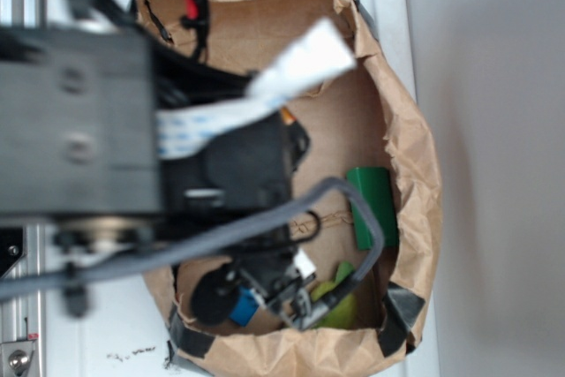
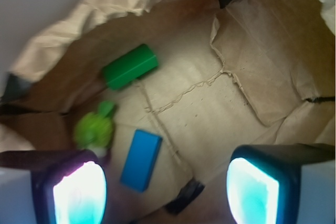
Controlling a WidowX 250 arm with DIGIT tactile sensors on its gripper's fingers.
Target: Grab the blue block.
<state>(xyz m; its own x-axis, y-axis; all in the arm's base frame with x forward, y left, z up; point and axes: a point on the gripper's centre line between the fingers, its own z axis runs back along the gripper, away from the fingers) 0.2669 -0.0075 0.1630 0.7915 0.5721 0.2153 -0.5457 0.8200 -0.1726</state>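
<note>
The blue block (image 2: 140,159) lies flat on the brown paper floor of the bag, a bright blue slab. In the wrist view it sits just right of my left fingertip and nothing touches it. My gripper (image 2: 166,191) is open, its two glowing pads wide apart, with the blue block, black tape and paper in view between them. In the exterior view a small patch of the blue block (image 1: 244,306) shows under the arm, close to my gripper (image 1: 265,293) at the bag's near end.
A dark green block (image 2: 130,66) lies farther in, near the bag wall. A yellow-green plush toy (image 2: 95,129) rests beside the blue block. Crumpled paper bag walls (image 1: 415,156) ring the space. A black tape strip (image 2: 184,196) lies on the floor.
</note>
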